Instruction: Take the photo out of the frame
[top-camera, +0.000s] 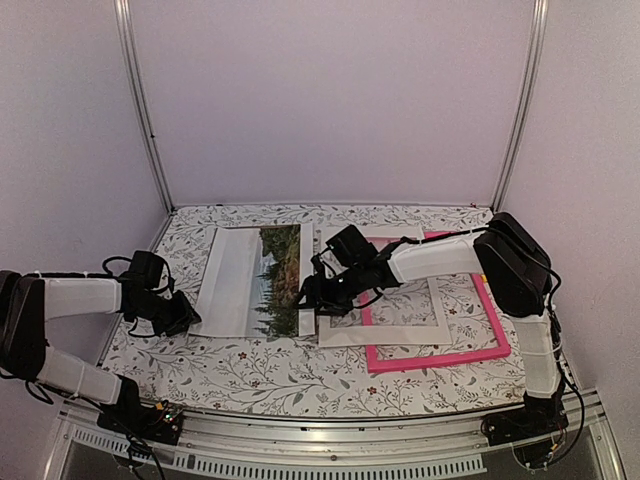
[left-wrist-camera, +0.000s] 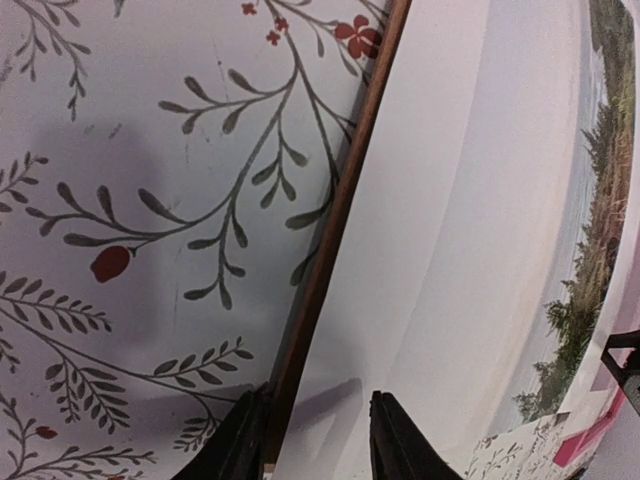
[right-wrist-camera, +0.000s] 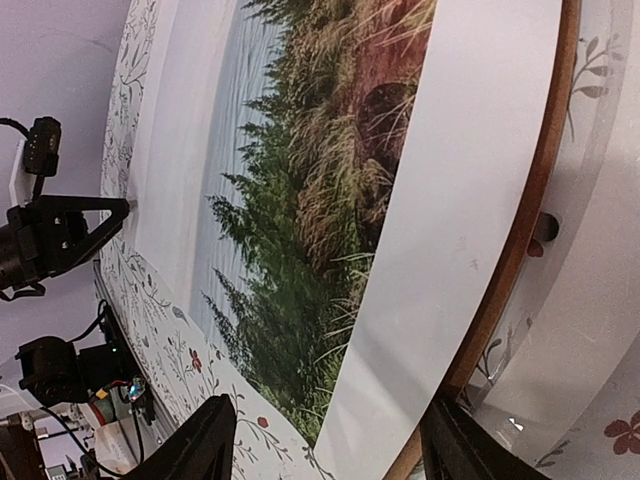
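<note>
A floral-print worktop (top-camera: 260, 375) fills the lower half of the overhead view, with 2 robot arms reaching in from either side. The pink frame (top-camera: 440, 358) lies flat at lower right, a white mat (top-camera: 437, 300) overlapping its opening. The photo (top-camera: 235, 280), a landscape of dark trees inside a wide white border, is out of the frame. It lies left of centre on a brown backing board (left-wrist-camera: 335, 220), of which only a thin edge shows.

The right tool (top-camera: 308, 297) sits at the photo's right edge, its 2 fingers (right-wrist-camera: 205, 445) set wide apart astride the border and the board's rim. The left tool (top-camera: 190, 320) is at the photo's lower-left corner, its fingers (left-wrist-camera: 395, 445) apart astride the board's edge. Whether either tool presses on the sheet cannot be told.
</note>
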